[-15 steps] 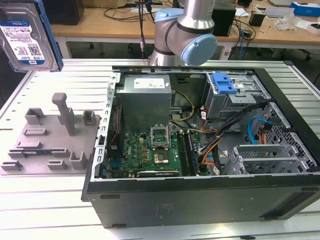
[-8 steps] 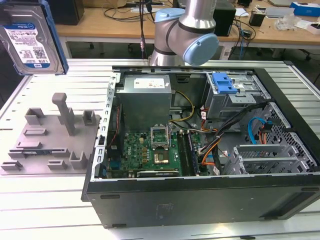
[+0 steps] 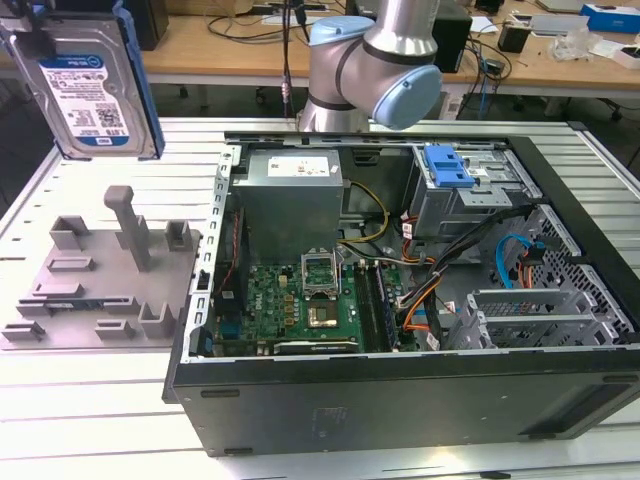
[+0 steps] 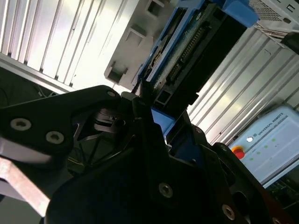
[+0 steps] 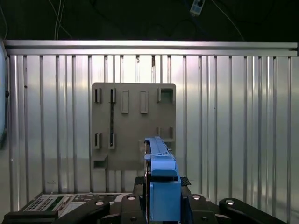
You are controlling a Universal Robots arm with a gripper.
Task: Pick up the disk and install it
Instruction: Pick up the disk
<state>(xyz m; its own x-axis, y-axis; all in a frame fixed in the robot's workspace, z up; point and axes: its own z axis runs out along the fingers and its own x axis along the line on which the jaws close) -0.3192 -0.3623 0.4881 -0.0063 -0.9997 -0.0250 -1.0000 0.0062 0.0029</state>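
The disk (image 3: 88,85), a silver hard drive with a white-and-blue label and a blue frame, hangs high in the air at the exterior view's left, above the grey holder plate (image 3: 100,285). In the first wrist view the disk (image 5: 158,154) is seen edge-on, and my gripper (image 5: 161,183) is shut on its blue frame from both sides. In the second wrist view the disk (image 4: 187,51) sticks out past the black fingers (image 4: 140,105) of the gripper (image 4: 161,119). The holder plate (image 5: 133,126) lies below it on the ribbed table.
An open computer case (image 3: 590,330) lies on the table at the exterior view's right, with a motherboard (image 3: 300,300), a power supply (image 3: 290,195) and a blue drive-bay caddy (image 3: 447,165) inside. The arm's base (image 3: 370,60) stands behind the case. A teach pendant (image 5: 44,204) lies on the table.
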